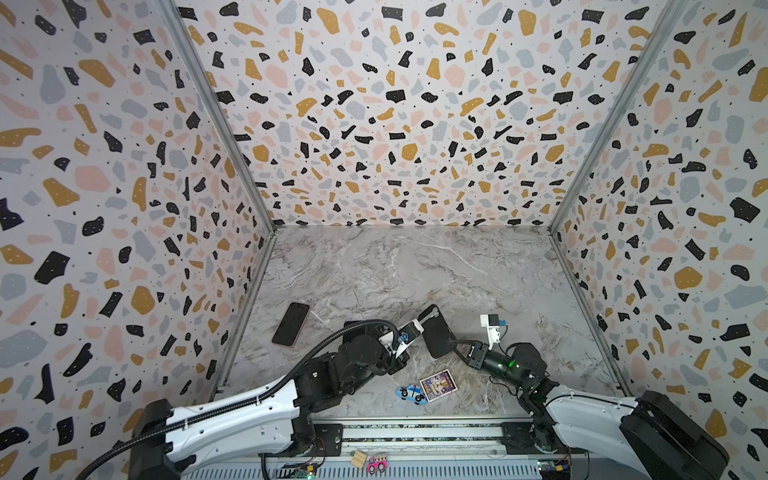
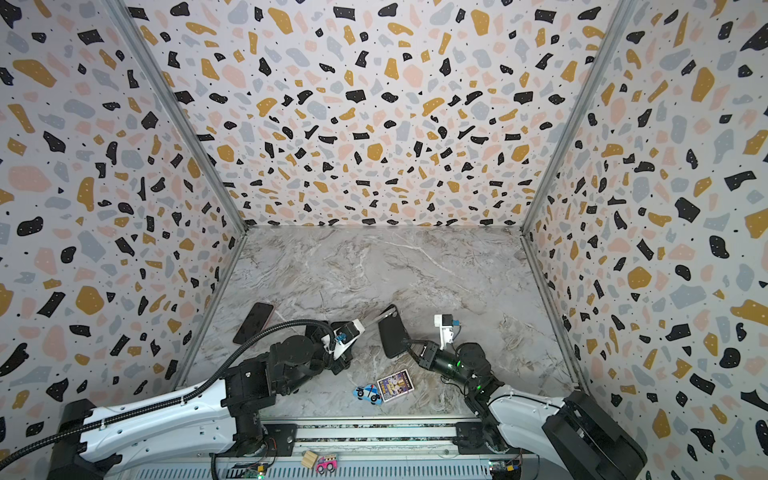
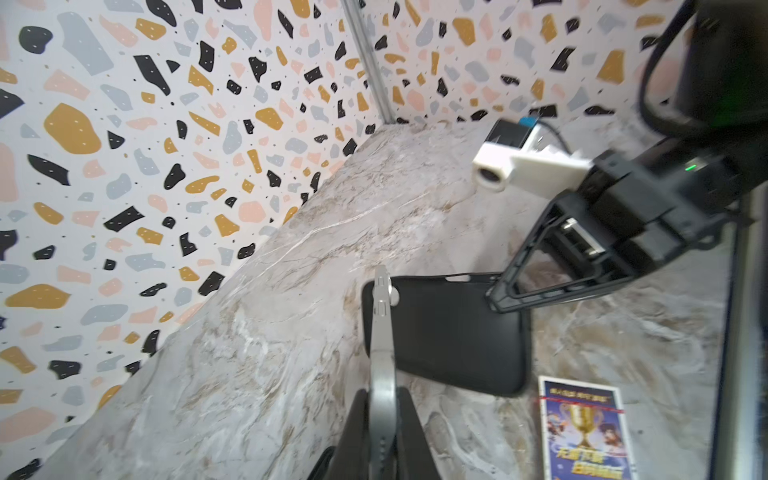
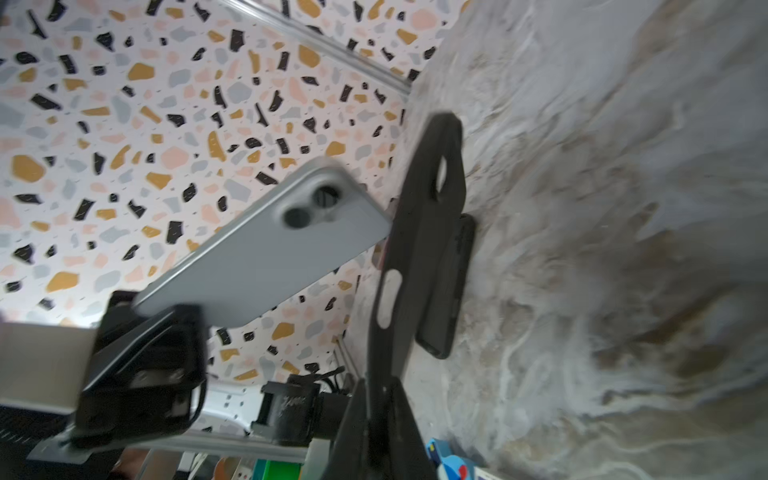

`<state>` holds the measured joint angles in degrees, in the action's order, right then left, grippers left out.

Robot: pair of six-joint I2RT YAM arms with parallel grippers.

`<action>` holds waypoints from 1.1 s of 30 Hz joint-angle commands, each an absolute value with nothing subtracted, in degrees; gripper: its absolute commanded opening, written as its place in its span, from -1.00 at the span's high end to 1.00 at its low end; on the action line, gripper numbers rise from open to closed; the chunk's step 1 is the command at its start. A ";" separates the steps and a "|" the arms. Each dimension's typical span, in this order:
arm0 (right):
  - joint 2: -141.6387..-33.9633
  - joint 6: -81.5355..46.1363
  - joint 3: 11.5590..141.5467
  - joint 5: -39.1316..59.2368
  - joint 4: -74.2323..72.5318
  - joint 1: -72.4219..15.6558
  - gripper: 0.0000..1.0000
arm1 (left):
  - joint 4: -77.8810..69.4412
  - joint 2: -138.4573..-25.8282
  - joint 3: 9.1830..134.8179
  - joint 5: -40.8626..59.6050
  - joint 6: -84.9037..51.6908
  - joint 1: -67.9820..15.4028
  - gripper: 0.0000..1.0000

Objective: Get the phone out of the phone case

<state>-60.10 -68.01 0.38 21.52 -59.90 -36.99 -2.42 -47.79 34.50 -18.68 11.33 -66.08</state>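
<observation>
The left claw [image 3: 382, 392] is pressed tight on the silver-grey phone [image 3: 381, 332], a slim slab with 2 round rear lenses. It pinches the phone by 1 end, so the phone sticks out edge-on, clear of the table. The right claw [image 4: 379, 384] is almost closed too, pinching a thin wall of the matte black phone case [image 4: 419, 232] at a near corner and holding it tilted up on edge.

The phone is out of the case. Its lens end sits just beside the end of the case that has the camera cut-out, and I cannot tell whether the 2 touch.

Below them is a grey-white veined marble tabletop [image 1: 415, 270]. A dark second phone with a pinkish rim [image 1: 291, 324] lies flat on it, well apart to the left, near the side wall. Towards the front edge, a colourful printed card [image 1: 438, 385] lies just beside a small blue toy car [image 1: 411, 394]. On the metal rail in front sit a little wooden block [image 1: 359, 459] and a pink toy car [image 1: 377, 463].

3 terrazzo-patterned walls [image 1: 395, 124], speckled black, ochre, pink and grey, close the space in, joined by metal corner strips.
</observation>
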 commanded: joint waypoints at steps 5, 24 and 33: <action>-59.94 -66.97 1.57 20.29 -57.62 -34.92 1.00 | -7.12 -43.59 35.04 -18.42 9.33 -66.45 1.00; -52.08 -69.43 1.22 17.71 -44.61 -34.95 1.00 | -9.76 -63.10 33.68 -40.00 15.29 -71.11 1.00; -55.75 -71.62 1.03 17.39 -47.00 -35.02 1.00 | -13.39 -70.11 31.92 -44.87 17.75 -72.92 1.00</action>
